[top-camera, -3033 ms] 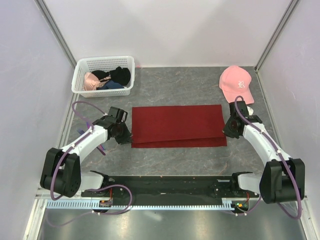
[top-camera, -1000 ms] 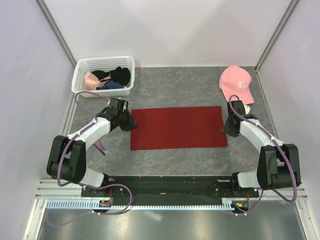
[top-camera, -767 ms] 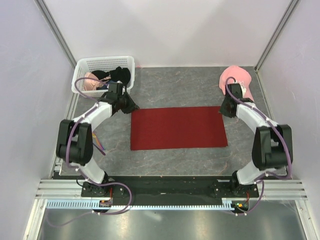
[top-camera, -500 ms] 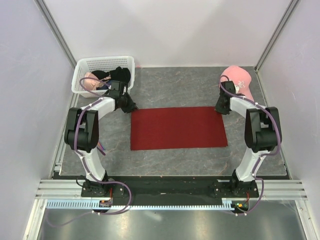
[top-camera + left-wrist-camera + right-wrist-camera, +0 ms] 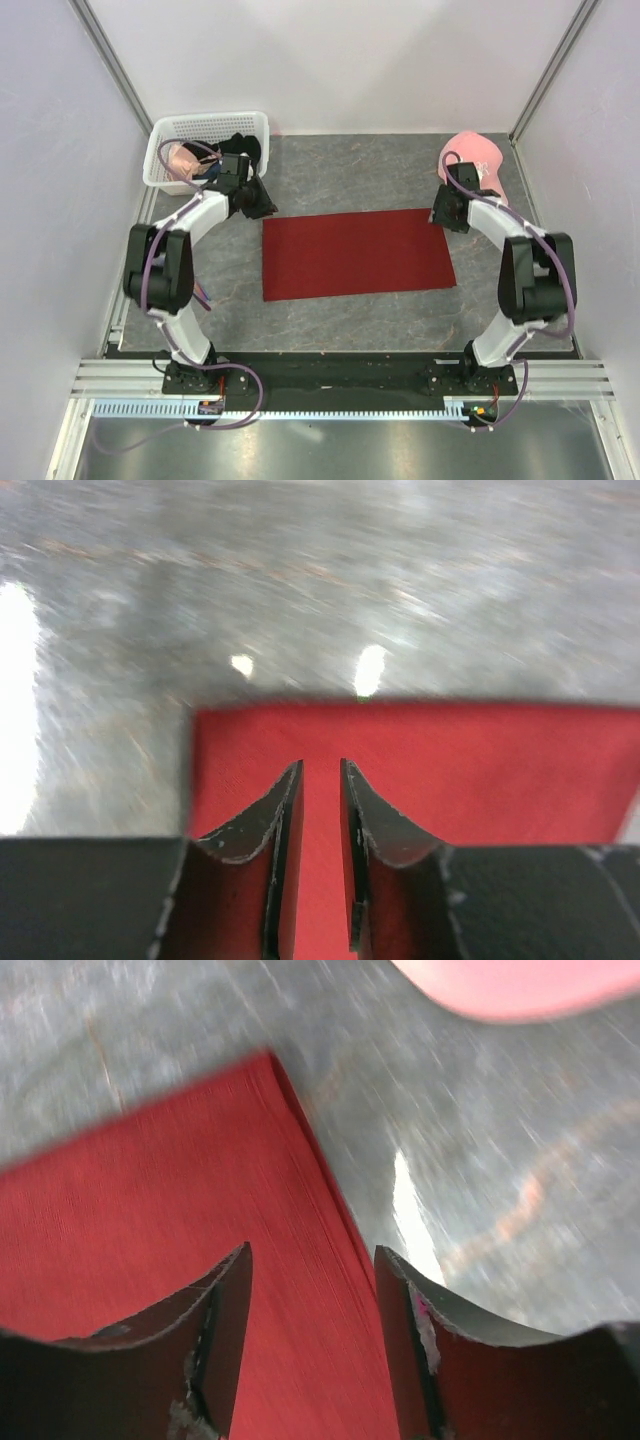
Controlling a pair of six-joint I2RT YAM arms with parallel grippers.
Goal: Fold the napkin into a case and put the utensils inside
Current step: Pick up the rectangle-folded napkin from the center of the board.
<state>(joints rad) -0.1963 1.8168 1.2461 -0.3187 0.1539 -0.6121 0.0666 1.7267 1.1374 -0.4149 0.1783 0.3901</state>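
The dark red napkin point(image 5: 355, 253) lies flat on the grey table as a doubled rectangle, its layered edge showing in the right wrist view point(image 5: 150, 1220). My left gripper point(image 5: 262, 207) hovers at the far left corner. Its jaws point(image 5: 320, 768) stand a narrow gap apart, with only the cloth point(image 5: 450, 770) below them. My right gripper point(image 5: 443, 215) is at the far right corner, and its jaws point(image 5: 312, 1252) are open wide over the cloth's edge, holding nothing. The utensils are partly hidden by my left arm.
A pink baseball cap point(image 5: 478, 158) sits just beyond the right gripper and also shows in the right wrist view point(image 5: 510, 985). A white basket point(image 5: 205, 120) with black and pink garments stands at the back left, close behind the left gripper.
Both grippers have moved away from me along the napkin's short sides to its far corners. Both pairs of jaws have widened. The napkin now lies slightly skewed.
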